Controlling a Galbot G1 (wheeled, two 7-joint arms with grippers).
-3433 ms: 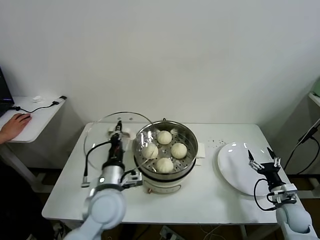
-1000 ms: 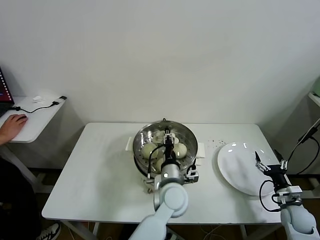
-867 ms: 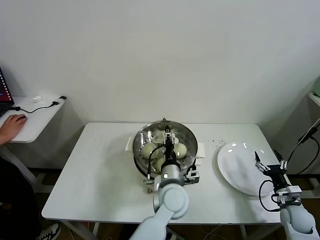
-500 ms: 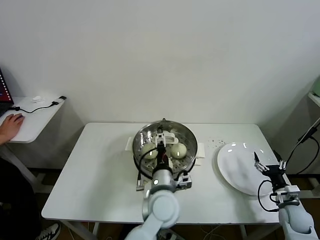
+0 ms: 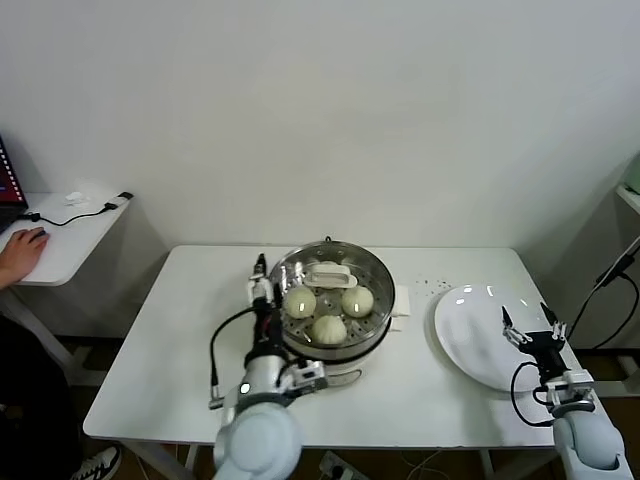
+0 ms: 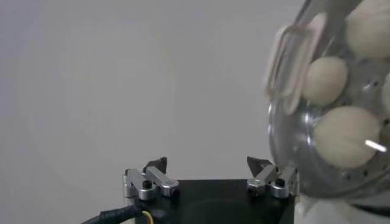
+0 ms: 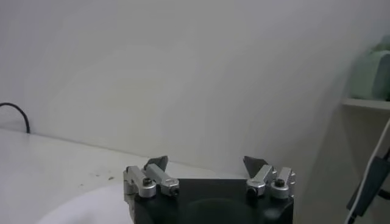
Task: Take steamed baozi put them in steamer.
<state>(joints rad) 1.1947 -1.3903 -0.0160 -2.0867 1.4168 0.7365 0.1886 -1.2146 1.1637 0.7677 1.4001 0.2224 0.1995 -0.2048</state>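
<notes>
**Buns sit under glass in the steamer**

White bench (image 5: 180,340) fills the lower frame. The steamer (image 5: 330,305) stands centre, lid (image 5: 328,275) on, baozi (image 5: 328,328) inside. Left pincer (image 5: 262,292) beside it, jaws apart. Right pincer (image 5: 530,336), lower right over the plate (image 5: 470,335), also apart.

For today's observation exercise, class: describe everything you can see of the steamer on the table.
The steamer is a round, shiny steel pot on a white base with white side handles, standing upright mid-table. A clear glass lid with a white handle covers it. Through the lid show three cream baozi on the perforated tray; a fourth is not clearly seen. The left gripper, open, sits at its left rim; contact cannot be told. The white plate lies apart.
</notes>
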